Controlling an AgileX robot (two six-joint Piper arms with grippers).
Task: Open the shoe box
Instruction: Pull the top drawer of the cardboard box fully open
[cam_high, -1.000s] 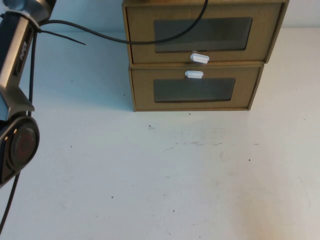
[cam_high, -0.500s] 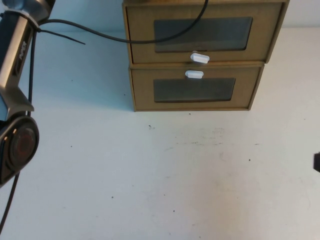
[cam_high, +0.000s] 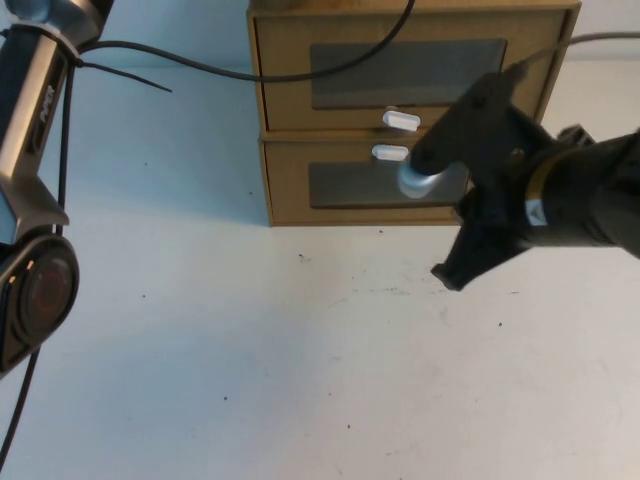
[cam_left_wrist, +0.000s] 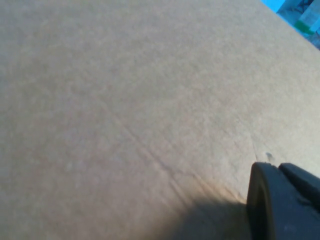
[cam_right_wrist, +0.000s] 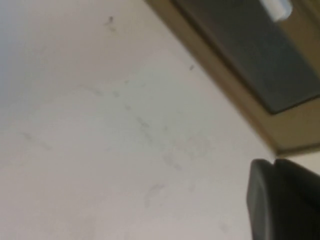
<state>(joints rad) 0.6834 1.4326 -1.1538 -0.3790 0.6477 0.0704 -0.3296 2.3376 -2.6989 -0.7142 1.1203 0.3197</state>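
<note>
Two brown cardboard shoe boxes are stacked at the far middle of the table, both closed. The upper box (cam_high: 290, 60) and the lower box (cam_high: 285, 180) each have a dark window and a white handle, the upper handle (cam_high: 401, 119) and the lower handle (cam_high: 390, 152). My right gripper (cam_high: 448, 276) is shut and empty, hanging over the table just in front of the lower box (cam_right_wrist: 250, 55), clear of its handle (cam_right_wrist: 277, 7). My left gripper (cam_left_wrist: 277, 167) is shut and close over bare cardboard (cam_left_wrist: 125, 100). It is out of the high view.
The left arm (cam_high: 30, 150) stands along the table's left edge, and its black cable (cam_high: 200, 70) crosses to the top of the boxes. The right arm's body (cam_high: 570, 195) partly covers the lower box's right half. The white table (cam_high: 300, 380) lies in front.
The right arm has swung in from the right edge and now hangs in front of the lower box. The left arm and the boxes have stayed put.
</note>
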